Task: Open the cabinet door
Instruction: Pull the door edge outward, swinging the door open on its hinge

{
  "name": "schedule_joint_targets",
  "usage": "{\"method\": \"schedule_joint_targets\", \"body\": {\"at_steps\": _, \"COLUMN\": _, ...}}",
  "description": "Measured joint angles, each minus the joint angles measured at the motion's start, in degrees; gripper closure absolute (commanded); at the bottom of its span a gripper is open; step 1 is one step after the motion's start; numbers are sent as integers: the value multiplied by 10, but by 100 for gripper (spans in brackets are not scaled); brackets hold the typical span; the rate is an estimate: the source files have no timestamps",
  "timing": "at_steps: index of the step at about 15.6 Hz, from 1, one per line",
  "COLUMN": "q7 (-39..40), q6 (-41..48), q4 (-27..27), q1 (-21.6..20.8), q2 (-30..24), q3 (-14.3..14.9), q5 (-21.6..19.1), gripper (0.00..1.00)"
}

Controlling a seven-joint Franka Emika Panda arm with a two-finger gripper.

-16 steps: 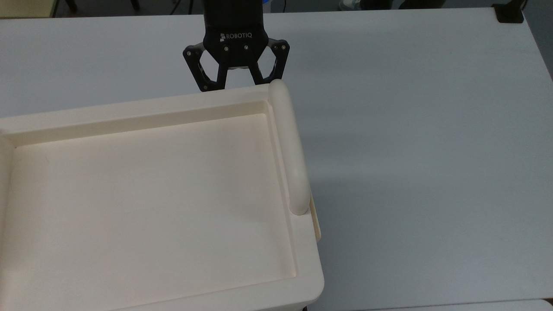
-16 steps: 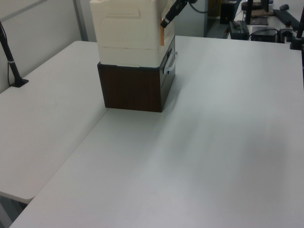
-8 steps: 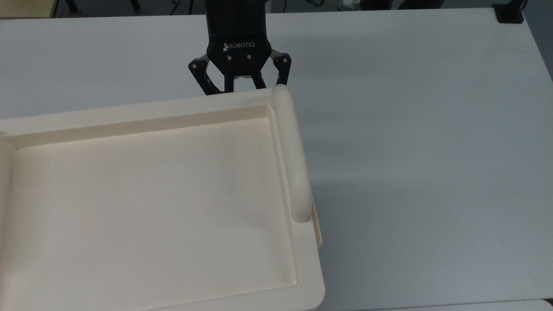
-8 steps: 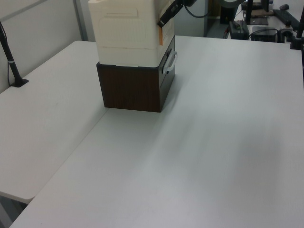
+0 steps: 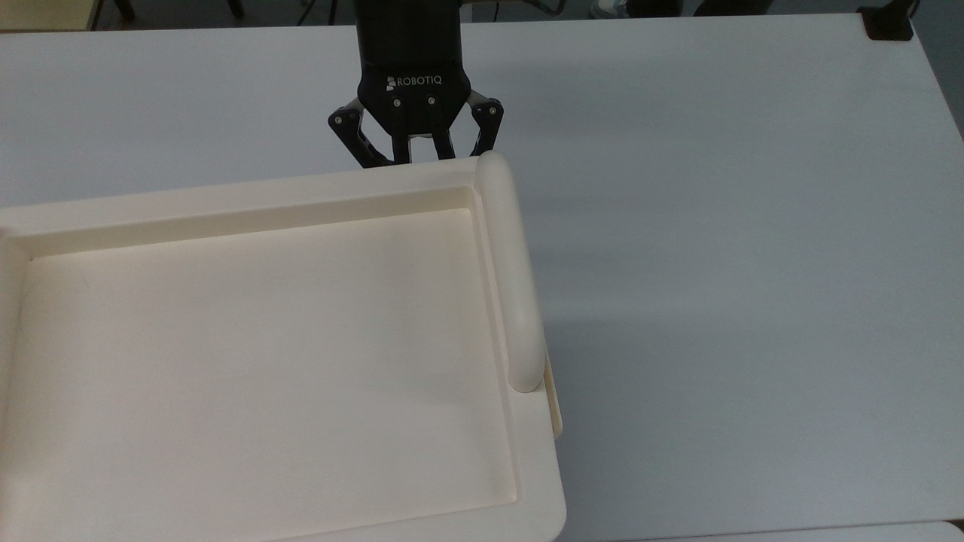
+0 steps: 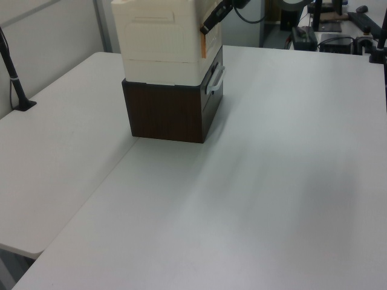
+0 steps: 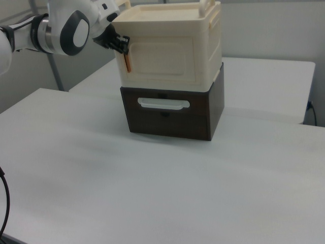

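- Cabinet door (image 7: 162, 62): a flat, thin, cream plastic panel with rounded corners. It forms the front face of the large cream plastic cabinet (image 7: 205, 56), on the side turned toward the right view.
- The cabinet stands on a dark brown wooden drawer unit (image 7: 167, 122) with a pale bar handle (image 7: 163, 104), which in turn sits on the white table (image 7: 152, 193).
- A narrow tan strip (image 7: 128, 62) shows along the door's edge at the right view's left. This suggests the panel stands slightly off its frame.
- The black two-finger gripper (image 7: 121, 43) is at the upper end of that same edge. It is clenched on the edge.
- Handling judgement: the panel looks light, stiff and smooth. It is likely to slip under a shallow hold, so the free edge by the tan strip is the place to grip.
- The stack is not visibly fastened, so a hard pull may drag it.
- In the top view, the thick rounded cream bar (image 5: 506, 263) runs along the cabinet's right end; the door side is at the top. The door needs its swing room toward the top view's top.
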State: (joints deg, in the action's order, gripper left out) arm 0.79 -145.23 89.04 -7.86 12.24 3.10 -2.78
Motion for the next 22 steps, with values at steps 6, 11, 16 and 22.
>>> {"method": "schedule_joint_targets", "body": {"at_steps": 6, "q7": 1, "q6": 13, "q4": 0, "q1": 1, "q2": -3, "q3": 0, "q5": 0, "gripper": 100}}
{"method": "schedule_joint_targets", "body": {"at_steps": 11, "q7": 19, "q6": 112, "q4": -5, "q1": 8, "q2": -30, "q3": -1, "q5": 0, "gripper": 100}}
{"method": "schedule_joint_targets", "body": {"at_steps": 16, "q7": 41, "q6": 191, "q4": -5, "q1": 19, "q2": -53, "q3": -1, "q5": 0, "gripper": 98}}
{"method": "schedule_joint_targets", "body": {"at_steps": 22, "q7": 82, "q6": 371, "q4": -2, "q1": 85, "q2": -105, "q3": -1, "q5": -7, "gripper": 0}}
